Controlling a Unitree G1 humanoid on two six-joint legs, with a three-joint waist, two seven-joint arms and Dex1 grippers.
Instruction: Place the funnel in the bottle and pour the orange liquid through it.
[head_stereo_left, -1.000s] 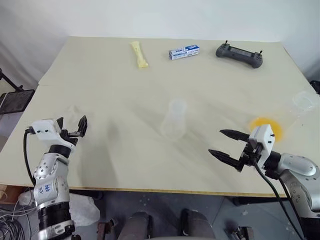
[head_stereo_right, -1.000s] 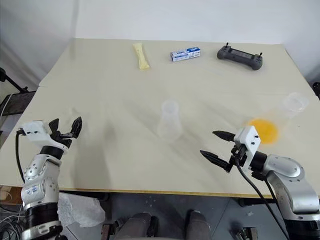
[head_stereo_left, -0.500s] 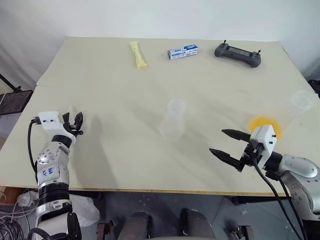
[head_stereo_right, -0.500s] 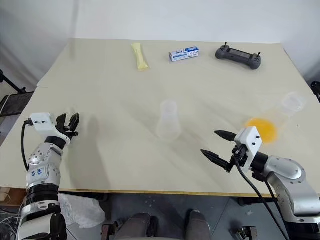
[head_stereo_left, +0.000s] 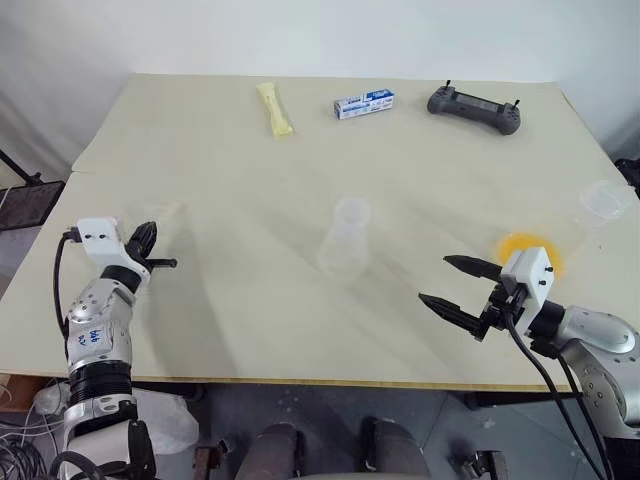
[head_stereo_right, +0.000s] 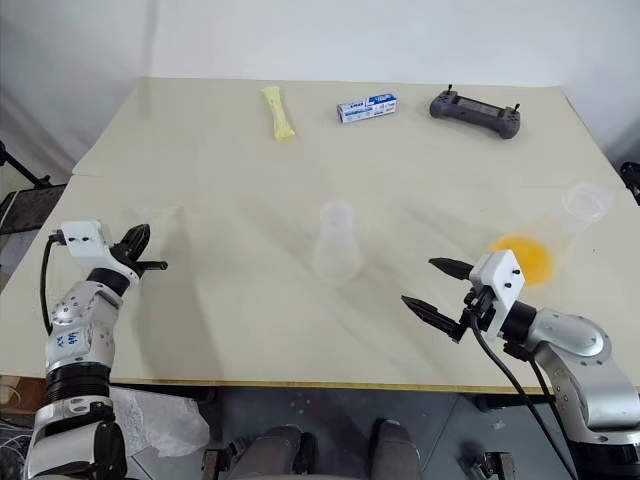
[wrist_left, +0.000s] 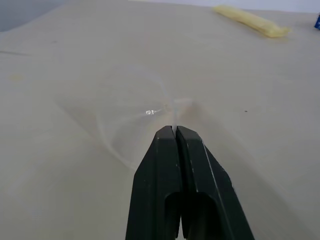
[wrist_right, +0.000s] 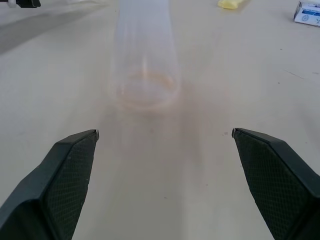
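- Bottle (head_stereo_left: 346, 240) mid-table; snack stick (head_stereo_left: 277, 108), small box (head_stereo_left: 364, 103), controller (head_stereo_left: 475, 107) well behind it.
- Left gripper (wrist_left: 175, 131) has snapped tight onto the funnel (wrist_left: 137, 107); right gripper (head_stereo_left: 449, 283) is spread wide.

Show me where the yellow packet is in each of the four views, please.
Left eye view: the yellow packet lies left of the blue-and-white box.
Right eye view: the packet lies in the same place.
Left wrist view: the packet lies far beyond the clear funnel.
Right wrist view: the packet lies far beyond the bottle.
Shared landmark: the blue-and-white box.
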